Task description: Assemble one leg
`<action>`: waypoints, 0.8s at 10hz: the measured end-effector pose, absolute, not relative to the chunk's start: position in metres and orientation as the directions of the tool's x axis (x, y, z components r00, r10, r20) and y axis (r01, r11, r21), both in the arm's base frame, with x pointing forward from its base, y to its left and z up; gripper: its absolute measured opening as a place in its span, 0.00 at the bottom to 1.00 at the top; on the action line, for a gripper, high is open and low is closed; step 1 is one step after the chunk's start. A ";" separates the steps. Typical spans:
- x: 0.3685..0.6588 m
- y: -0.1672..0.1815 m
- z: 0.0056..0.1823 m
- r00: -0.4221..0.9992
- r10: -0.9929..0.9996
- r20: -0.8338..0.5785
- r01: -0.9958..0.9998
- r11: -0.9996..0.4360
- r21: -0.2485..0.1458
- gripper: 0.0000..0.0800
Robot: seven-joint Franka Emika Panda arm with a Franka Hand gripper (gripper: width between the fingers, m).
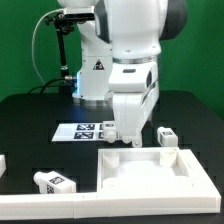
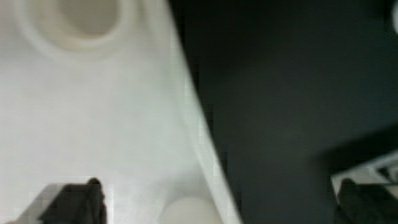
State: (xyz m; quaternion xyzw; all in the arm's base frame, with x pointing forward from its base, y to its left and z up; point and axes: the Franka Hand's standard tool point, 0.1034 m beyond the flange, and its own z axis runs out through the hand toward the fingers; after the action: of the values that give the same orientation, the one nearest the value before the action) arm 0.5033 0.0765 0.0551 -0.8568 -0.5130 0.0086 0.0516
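My gripper (image 1: 126,140) hangs open and empty over the far rim of the large white square panel (image 1: 150,172). In the wrist view the gripper (image 2: 217,206) has its two dark fingertips (image 2: 71,204) wide apart. One is over the white panel (image 2: 89,120) and the other over the black table, with the panel's rim running between them. A round corner socket (image 2: 80,25) shows on the panel. One white tagged leg (image 1: 166,136) stands just beyond the panel on the exterior view's right of the gripper. Another leg (image 1: 54,182) lies at the front on the exterior view's left.
The marker board (image 1: 84,130) lies flat behind the panel, on the exterior view's left of the gripper. A white part (image 1: 3,162) pokes in at the exterior view's left edge. The arm's base (image 1: 95,70) stands at the back of the black table.
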 end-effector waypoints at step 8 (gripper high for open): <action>0.496 0.108 0.062 0.907 0.419 -0.045 0.413 -0.906 -0.095 0.81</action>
State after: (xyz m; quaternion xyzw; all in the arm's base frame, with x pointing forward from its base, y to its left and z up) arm 0.4955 0.1083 0.0617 -0.9756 -0.2131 0.0320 0.0418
